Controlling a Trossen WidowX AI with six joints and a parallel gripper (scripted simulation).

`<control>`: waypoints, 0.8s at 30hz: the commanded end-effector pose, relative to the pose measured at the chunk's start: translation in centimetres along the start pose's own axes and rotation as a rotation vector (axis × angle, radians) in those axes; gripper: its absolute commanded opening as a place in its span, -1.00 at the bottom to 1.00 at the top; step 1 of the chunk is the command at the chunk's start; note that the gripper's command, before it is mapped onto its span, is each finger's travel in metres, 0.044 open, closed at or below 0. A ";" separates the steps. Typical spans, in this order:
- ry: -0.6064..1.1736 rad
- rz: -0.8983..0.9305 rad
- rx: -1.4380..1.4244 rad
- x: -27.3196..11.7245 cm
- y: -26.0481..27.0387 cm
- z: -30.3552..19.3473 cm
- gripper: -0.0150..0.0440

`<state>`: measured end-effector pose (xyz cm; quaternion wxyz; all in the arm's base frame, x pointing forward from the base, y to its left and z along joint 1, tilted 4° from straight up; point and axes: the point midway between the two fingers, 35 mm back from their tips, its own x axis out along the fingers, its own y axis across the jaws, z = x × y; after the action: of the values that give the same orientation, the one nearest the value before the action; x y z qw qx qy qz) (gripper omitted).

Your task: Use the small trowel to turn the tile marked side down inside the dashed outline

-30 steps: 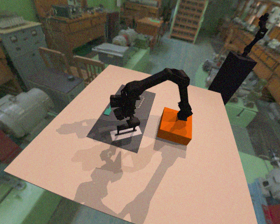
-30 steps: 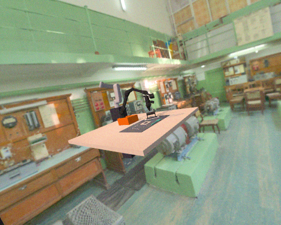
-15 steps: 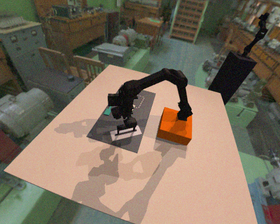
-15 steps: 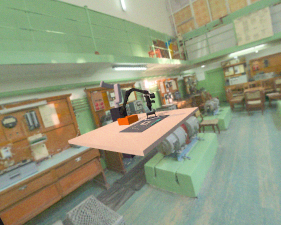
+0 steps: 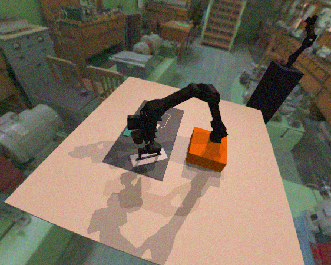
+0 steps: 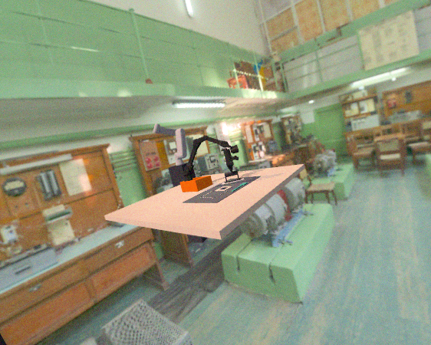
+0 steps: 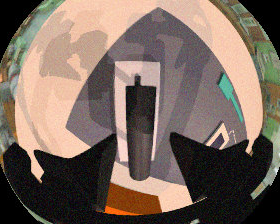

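The gripper point(image 5: 150, 149) point(image 6: 231, 172) point(image 7: 144, 137) is parted partway and grasps nothing, its fingers seen from the wrist to either side of the raised dark handle of the trowel point(image 5: 162, 154) point(image 6: 232, 180) point(image 7: 136, 67). In the top view the gripper's tips are hard to separate from that equally black handle, and contact cannot be told. The trowel's pale plate lies on the dark mat point(image 5: 112, 159) point(image 6: 200, 199) point(image 7: 86, 119), partly covered by the handle. The tile point(image 5: 158, 126) point(image 6: 223, 188) point(image 7: 210, 144), pale around a dark square, lies on the mat near the dashed outline point(image 5: 166, 122) point(image 6: 209, 196) point(image 7: 233, 133); from above, both are largely hidden by the arm. A teal tool point(image 5: 127, 132) point(image 6: 239, 186) point(image 7: 225, 86) is also partly masked there. The orange block point(image 5: 204, 141) point(image 6: 196, 184) point(image 7: 133, 202) is cut off at the wrist view's lower edge.
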<state>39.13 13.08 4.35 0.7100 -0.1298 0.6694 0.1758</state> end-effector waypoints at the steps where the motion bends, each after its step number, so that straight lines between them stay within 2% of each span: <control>1: 0.019 0.009 0.004 1.4 0.1 -0.4 0.42; 12: 0.019 0.009 0.004 2.2 0.1 -0.5 0.42; 16: 0.019 0.009 0.004 2.2 0.1 -0.5 0.07; 24: 0.019 0.009 0.004 2.2 0.1 -0.5 -0.05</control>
<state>38.84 13.37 2.45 0.7054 -0.1276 0.6738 0.1794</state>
